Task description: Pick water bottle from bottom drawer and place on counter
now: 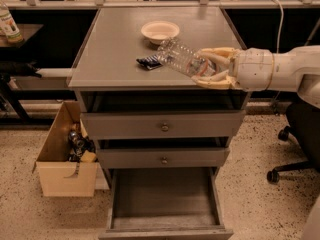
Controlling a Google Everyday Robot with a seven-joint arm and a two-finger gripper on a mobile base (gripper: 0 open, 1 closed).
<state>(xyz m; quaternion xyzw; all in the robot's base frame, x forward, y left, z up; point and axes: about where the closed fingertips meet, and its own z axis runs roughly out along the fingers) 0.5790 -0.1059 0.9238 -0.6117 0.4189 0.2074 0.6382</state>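
Note:
The water bottle (184, 59), clear ribbed plastic with a reddish-blue band near its held end, is tilted over the right front of the counter (115, 44), cap end pointing up and left towards the bowl. My gripper (212, 67) reaches in from the right on a white arm and is shut on the bottle's lower end, cream fingers (214, 54) above and below it. The bottom drawer (164, 196) is pulled out and its grey floor is bare.
A cream bowl (160, 31) sits at the counter's back middle. A small dark blue packet (149, 62) lies just left of the bottle. Two upper drawers with round knobs (164, 127) are closed. A cardboard box (67, 159) of items stands left of the cabinet. An office chair base (290, 149) is at right.

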